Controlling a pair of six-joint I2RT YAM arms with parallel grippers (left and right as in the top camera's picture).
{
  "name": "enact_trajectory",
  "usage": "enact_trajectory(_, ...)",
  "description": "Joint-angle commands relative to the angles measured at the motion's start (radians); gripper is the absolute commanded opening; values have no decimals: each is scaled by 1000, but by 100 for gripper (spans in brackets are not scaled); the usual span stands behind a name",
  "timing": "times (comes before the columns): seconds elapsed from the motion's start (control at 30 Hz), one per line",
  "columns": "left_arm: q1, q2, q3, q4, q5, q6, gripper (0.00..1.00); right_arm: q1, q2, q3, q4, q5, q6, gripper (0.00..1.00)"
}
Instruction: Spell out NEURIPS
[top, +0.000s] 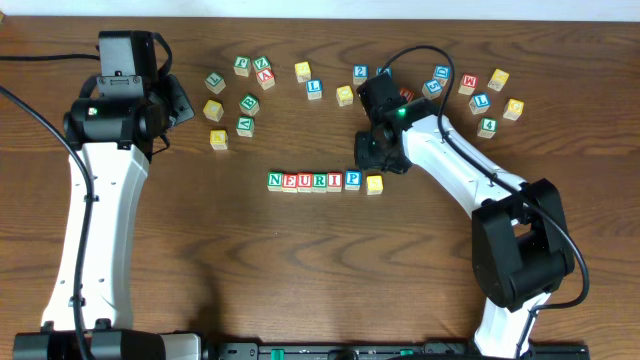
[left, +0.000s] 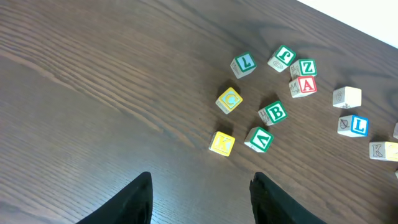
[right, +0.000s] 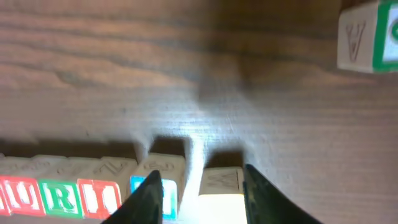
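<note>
Six cubes stand in a row on the table reading N, E, U, R, I, P. A yellow-faced cube sits just right of the P, a small gap apart and slightly lower. My right gripper hangs over it. In the right wrist view its fingers straddle the yellow cube, open, with the left finger in front of the blue P cube. My left gripper stays at the far left, open over bare wood.
Loose letter cubes lie scattered at the back left and back right, with a few more at the back middle. The left wrist view shows the left cluster. Another cube lies behind the right gripper.
</note>
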Motion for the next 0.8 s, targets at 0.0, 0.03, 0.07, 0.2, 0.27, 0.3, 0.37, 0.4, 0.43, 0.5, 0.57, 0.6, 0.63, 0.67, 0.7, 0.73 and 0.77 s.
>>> enact_trajectory(0.0, 2, -3, 6, -3, -9, 5, 50, 24, 6, 11, 36, 30, -2, 31)
enact_trajectory(0.03, 2, -3, 6, -3, -9, 5, 50, 29, 10, 10, 50, 30, -2, 29)
enact_trajectory(0.07, 2, -3, 6, -3, -9, 5, 50, 34, 13, 10, 57, 31, 2, 26)
enact_trajectory(0.2, 2, -3, 6, -3, -9, 5, 50, 54, 36, 10, 73, 30, 6, 19)
enact_trajectory(0.27, 2, -3, 6, -3, -9, 5, 50, 60, 47, 10, 73, 31, 10, 17)
enact_trajectory(0.3, 2, -3, 6, -3, -9, 5, 50, 62, 51, 10, 73, 30, 10, 16)
enact_trajectory(0.37, 2, -3, 6, -3, -9, 5, 50, 62, 56, 10, 72, 31, 14, 14)
enact_trajectory(0.4, 2, -3, 6, -3, -9, 5, 50, 62, 56, 10, 72, 30, 16, 13)
enact_trajectory(0.43, 2, -3, 6, -3, -9, 5, 50, 62, 57, 10, 72, 30, 16, 12)
enact_trajectory(0.5, 2, -3, 6, -3, -9, 5, 50, 62, 57, 10, 72, 30, 16, 12)
enact_trajectory(0.57, 2, -3, 6, -3, -9, 5, 50, 62, 57, 10, 68, 30, 17, 10)
enact_trajectory(0.6, 2, -3, 6, -3, -9, 5, 50, 62, 57, 10, 64, 30, 17, 9)
enact_trajectory(0.63, 2, -3, 6, -3, -9, 5, 50, 62, 57, 10, 61, 30, 17, 8)
enact_trajectory(0.67, 2, -3, 6, -3, -9, 5, 50, 62, 57, 10, 59, 30, 18, 8)
enact_trajectory(0.7, 2, -3, 6, -3, -9, 5, 50, 62, 57, 10, 56, 30, 18, 8)
enact_trajectory(0.73, 2, -3, 6, -3, -9, 5, 50, 63, 57, 10, 55, 29, 20, 8)
enact_trajectory(0.77, 2, -3, 6, -3, -9, 5, 50, 63, 58, 10, 52, 29, 24, 7)
